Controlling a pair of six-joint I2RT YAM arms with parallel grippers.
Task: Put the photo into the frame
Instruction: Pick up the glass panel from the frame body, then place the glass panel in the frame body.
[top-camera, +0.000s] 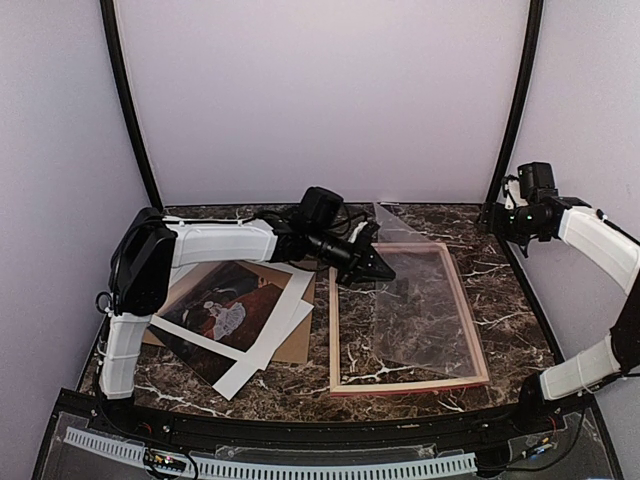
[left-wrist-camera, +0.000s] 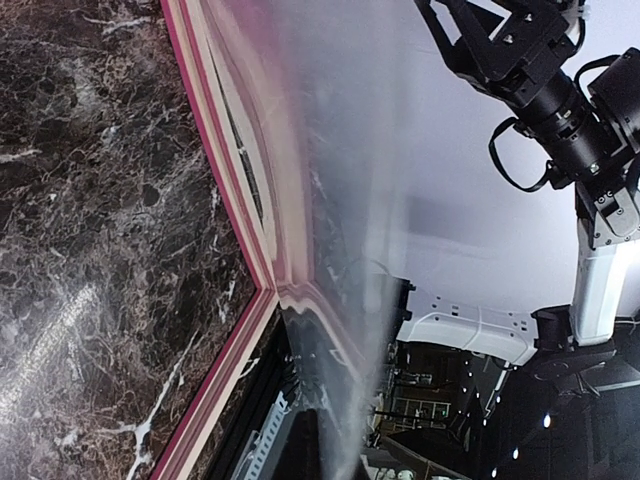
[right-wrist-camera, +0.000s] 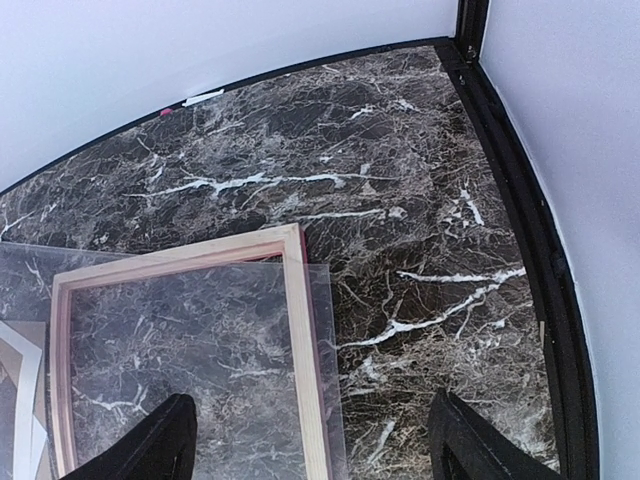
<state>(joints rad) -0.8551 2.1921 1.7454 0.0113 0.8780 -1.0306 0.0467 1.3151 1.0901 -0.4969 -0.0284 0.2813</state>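
Dark stone, pink wood and a red-brown picture

The bench is dark brown like marble, with thin white lines running all over it. The frame is light pink wood, with a redder outer edge. The photo is dark red-brown with a small white shape in the middle, and it has a white border. The cardboard is plain brown. The clear sheet has no colour, so the bench's pattern shows through it. The left arm and the right arm are white with black parts. The walls are plain and pale, a bit purple.
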